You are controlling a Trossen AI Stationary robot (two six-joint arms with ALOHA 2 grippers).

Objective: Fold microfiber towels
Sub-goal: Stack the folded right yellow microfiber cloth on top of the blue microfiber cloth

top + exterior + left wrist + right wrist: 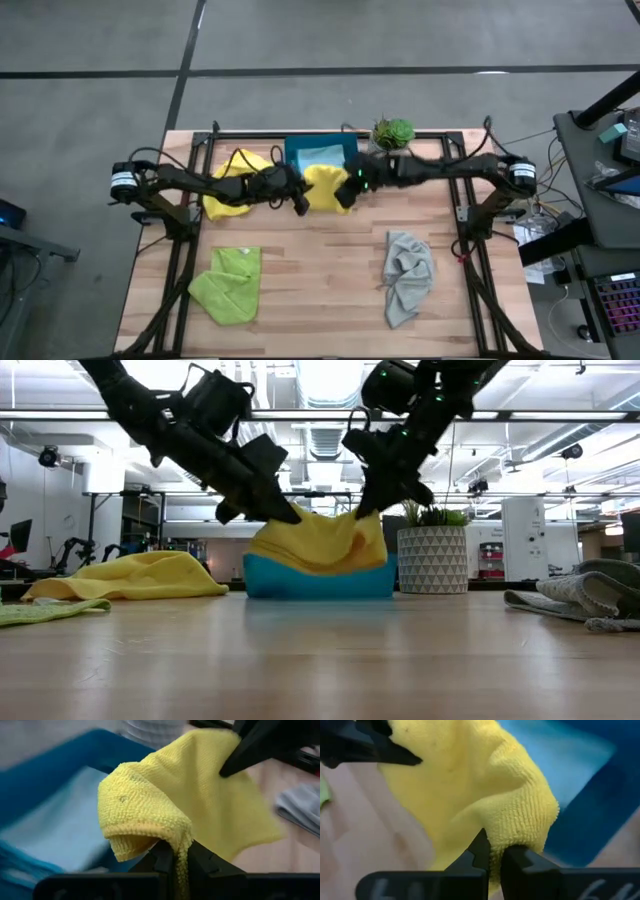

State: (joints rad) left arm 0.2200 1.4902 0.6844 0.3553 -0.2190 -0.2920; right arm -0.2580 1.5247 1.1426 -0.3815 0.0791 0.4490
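Observation:
A yellow microfiber towel [325, 186] hangs between my two grippers at the near side of the teal tray [300, 150]. My left gripper [300, 205] is shut on its left end and my right gripper [346, 196] on its right end. A light blue towel [65, 832] lies inside the tray. A second yellow towel [232, 188] lies crumpled on the table to the left. The lime green towel [228, 285] lies near the front left and the grey towel [408, 278] near the front right. My left gripper pinches an edge of the yellow towel [181, 852] between its two fingers, slanting down from the table's left. The cloth bunches in a fold just beyond the fingertips and sags toward the other gripper. My right gripper pinches a bunched fold at the towel's right end [496, 851] between its two fingers, slanting down from the table's right. The towel's top edge [325, 525] sags slack between both grips, and its lower part hangs in front of the tray [320, 585].
A potted plant [392, 133] in a patterned white pot [432, 560] stands at the far edge, right of the tray. Bare wooden tabletop [320, 270] lies between the green and grey towels.

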